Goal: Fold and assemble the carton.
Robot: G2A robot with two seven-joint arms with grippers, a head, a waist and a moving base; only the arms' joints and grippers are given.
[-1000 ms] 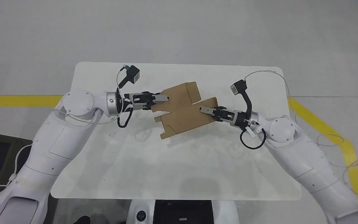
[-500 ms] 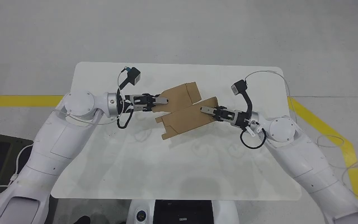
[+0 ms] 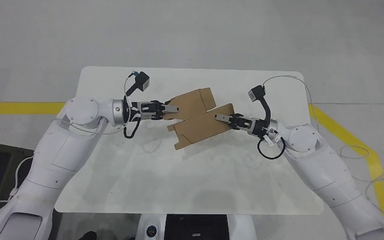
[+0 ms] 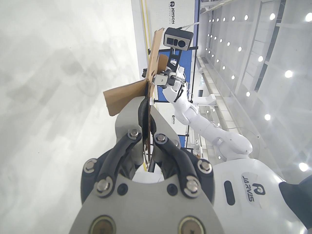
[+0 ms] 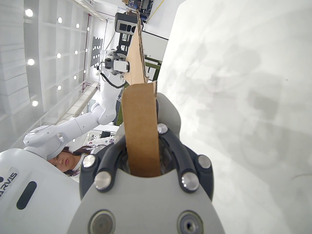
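Both clamped tight: left claw (image 3: 175, 107), right claw (image 3: 218, 118), on opposite carton (image 3: 195, 120) edges, off the bench (image 3: 120, 180). Uneven pull could tear it or break grip.

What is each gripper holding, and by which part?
Both hold the flat carton: the left gripper pinches its edge at one end, the right gripper a flap at the opposite end.

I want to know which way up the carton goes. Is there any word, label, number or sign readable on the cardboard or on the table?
Flat brown cardboard carton: none; the faces shown from above and from both wrists are plain.
White table: none.
White wall panel behind the table: a brand mark only, unrelated to the carton.
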